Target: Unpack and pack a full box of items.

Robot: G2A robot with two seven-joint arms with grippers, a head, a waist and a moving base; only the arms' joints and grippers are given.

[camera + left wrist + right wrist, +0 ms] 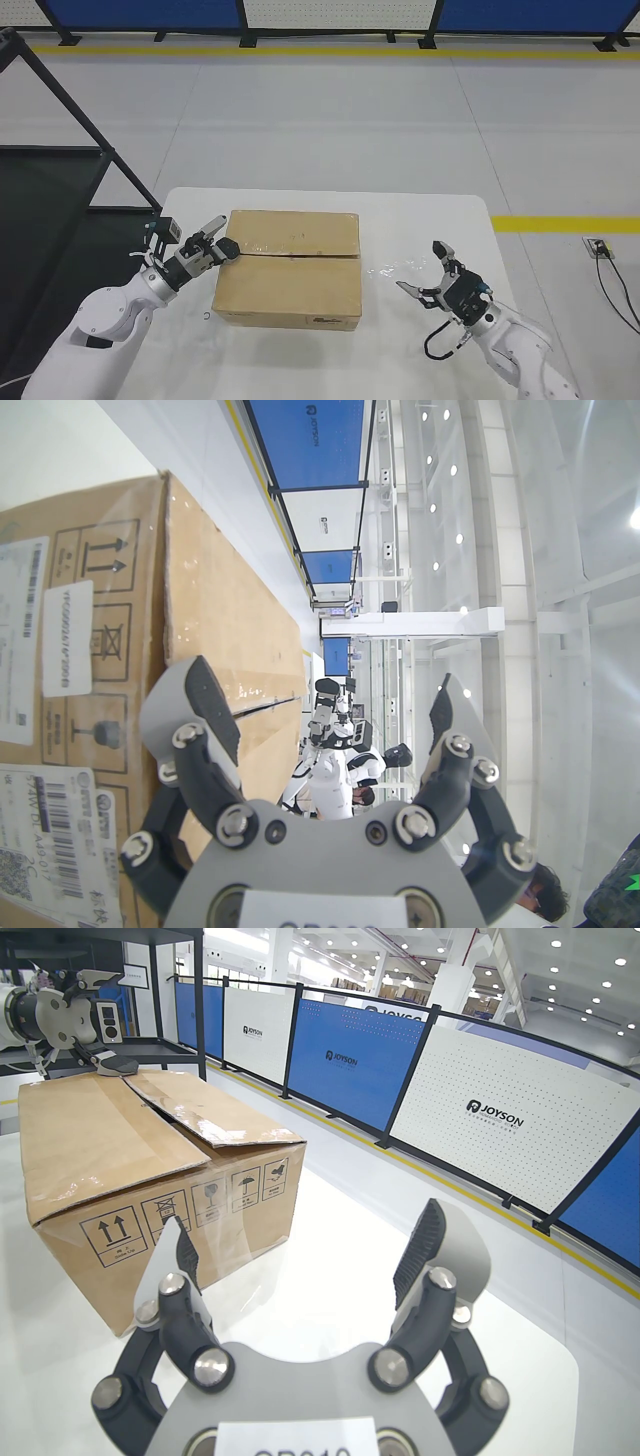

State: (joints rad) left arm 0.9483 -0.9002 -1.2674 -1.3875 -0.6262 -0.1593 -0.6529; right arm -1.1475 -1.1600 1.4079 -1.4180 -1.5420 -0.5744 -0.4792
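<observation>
Left gripper (216, 243): spread wide, holding nothing. Its lower finger pad (117, 1064) rests on top of the cardboard box (290, 270), at the box's left end just beside the centre seam. The other finger sticks up in the air above the box.

Right gripper (422, 268): also spread wide and empty, over the white table (430, 215) near the box's right end, apart from the box.

The box sits mid-table with its long side running left to right, upright by its arrow marks. Both top flaps are down. The seam gapes slightly at the right end, where the far flap's edge is a bit raised. Glossy clear tape runs along the seam, and paper labels are stuck on the left end face.

A small dark ring-like thing (206, 318) lies on the table near the box's front left corner, too small to identify.
</observation>
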